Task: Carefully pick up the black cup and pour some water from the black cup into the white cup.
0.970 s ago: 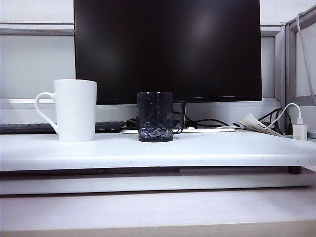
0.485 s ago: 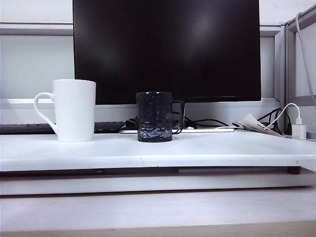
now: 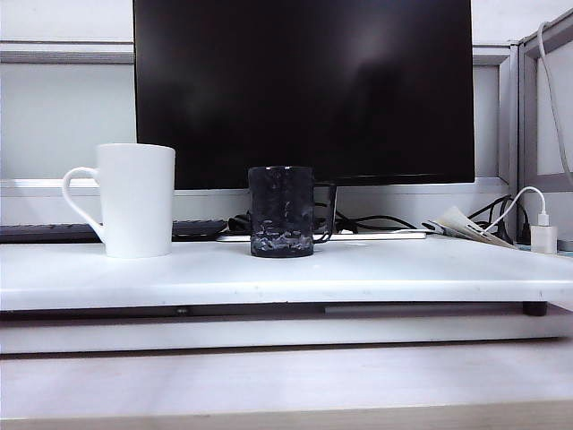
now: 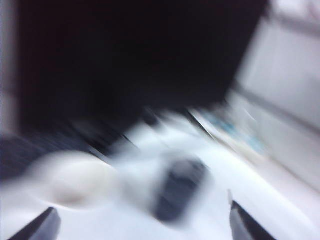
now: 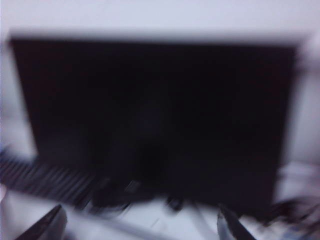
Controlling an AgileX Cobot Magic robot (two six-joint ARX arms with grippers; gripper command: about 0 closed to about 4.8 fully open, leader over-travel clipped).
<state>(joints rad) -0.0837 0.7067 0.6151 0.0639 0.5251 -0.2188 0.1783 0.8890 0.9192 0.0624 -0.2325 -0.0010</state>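
Observation:
The black cup stands upright at the middle of the white shelf, its thin handle on the right. The white cup stands to its left, handle pointing left. No water shows, as the cups' insides are hidden. Neither arm appears in the exterior view. In the blurred left wrist view my left gripper is open and empty, with the black cup and white cup ahead of it and apart from it. In the blurred right wrist view my right gripper is open and empty, facing the monitor.
A large dark monitor stands behind the cups. A keyboard and cables lie at its foot. A white charger and some papers sit at the shelf's right end. A partition wall rises at the right.

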